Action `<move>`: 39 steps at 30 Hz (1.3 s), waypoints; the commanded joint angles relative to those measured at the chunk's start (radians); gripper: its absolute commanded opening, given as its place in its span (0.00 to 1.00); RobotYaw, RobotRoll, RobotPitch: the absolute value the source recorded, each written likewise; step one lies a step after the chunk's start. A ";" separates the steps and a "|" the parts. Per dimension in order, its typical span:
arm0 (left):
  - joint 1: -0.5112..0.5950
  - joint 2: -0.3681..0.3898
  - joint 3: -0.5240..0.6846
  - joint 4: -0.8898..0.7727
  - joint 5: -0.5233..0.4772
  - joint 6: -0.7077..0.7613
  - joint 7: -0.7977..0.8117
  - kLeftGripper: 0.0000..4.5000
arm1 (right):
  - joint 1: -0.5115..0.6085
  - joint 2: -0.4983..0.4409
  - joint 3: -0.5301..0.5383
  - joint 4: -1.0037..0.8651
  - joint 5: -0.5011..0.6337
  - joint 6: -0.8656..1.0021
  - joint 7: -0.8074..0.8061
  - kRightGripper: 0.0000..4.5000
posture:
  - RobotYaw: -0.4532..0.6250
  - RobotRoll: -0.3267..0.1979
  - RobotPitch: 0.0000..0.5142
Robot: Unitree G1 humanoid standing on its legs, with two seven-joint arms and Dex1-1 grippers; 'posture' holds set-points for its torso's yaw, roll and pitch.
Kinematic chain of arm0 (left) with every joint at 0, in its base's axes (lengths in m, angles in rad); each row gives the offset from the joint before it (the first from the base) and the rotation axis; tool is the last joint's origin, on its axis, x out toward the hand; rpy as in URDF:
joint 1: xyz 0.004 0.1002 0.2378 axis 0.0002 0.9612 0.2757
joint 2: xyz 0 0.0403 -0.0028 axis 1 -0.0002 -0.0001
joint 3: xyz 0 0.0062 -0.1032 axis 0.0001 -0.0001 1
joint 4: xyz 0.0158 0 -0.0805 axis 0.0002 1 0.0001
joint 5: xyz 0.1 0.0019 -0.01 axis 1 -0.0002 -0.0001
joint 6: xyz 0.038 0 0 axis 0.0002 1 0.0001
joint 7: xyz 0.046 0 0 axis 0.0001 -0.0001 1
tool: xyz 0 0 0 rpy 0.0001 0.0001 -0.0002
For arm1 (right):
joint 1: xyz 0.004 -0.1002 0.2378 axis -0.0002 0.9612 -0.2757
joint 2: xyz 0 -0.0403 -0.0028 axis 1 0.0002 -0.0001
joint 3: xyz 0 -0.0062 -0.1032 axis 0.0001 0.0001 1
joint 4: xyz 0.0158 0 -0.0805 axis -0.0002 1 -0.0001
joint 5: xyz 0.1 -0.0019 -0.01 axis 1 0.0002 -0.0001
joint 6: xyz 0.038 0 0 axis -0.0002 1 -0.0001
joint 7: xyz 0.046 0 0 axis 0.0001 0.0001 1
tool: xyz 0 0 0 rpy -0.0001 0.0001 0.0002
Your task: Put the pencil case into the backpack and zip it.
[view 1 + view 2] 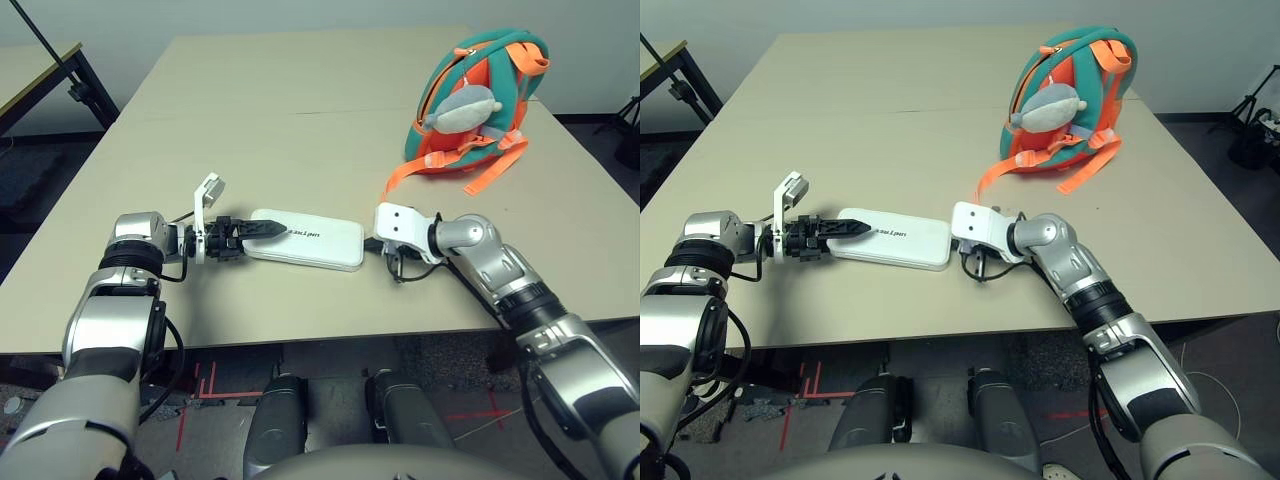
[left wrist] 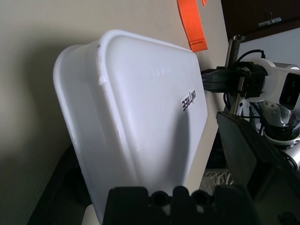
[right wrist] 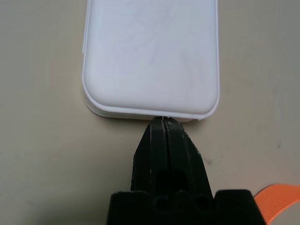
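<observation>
I see the beige table point(image 1: 300, 110) with the backpack point(image 1: 480, 95) standing at its far right, orange straps trailing toward me. The pencil case point(image 1: 308, 240) lies with its left end raised near the front edge, well apart from the bag, between my two arms. My left gripper point(image 1: 262, 229) stands wide open, one black finger lying over the case's left end. My right gripper point(image 3: 162, 123) is closed on nothing, its joined tips touching the case's right end.
</observation>
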 commanded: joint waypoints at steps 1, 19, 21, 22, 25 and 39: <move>0.015 -0.009 -0.003 0.037 0.034 -0.022 0.046 0.92 | -0.004 -0.011 0.000 0.003 0.005 -0.017 0.005 0.00 | 0.30 0.62 0.14; 0.010 -0.012 0.073 0.037 0.020 -0.093 0.093 0.34 | 0.041 -0.085 -0.098 0.010 0.065 0.028 -0.035 0.09 | 0.30 0.62 0.12; 0.009 -0.010 0.087 0.027 0.014 -0.099 0.093 0.33 | 0.043 -0.102 -0.141 0.025 0.090 0.046 -0.049 0.22 | 0.30 0.62 0.12; 0.008 -0.008 0.097 0.018 0.008 -0.103 0.093 0.33 | 0.044 -0.116 -0.170 0.035 0.108 0.058 -0.055 0.30 | 0.30 0.62 0.12; -0.001 -0.004 0.160 -0.011 -0.031 -0.110 0.110 0.32 | 0.043 -0.165 -0.278 0.073 0.172 0.104 -0.081 0.56 | 0.30 0.62 0.11; 0.085 -0.055 0.378 -0.346 -0.219 -0.126 0.270 0.30 | -0.088 -0.238 -0.592 0.330 0.346 0.141 -0.266 1.00 | 0.30 0.62 0.11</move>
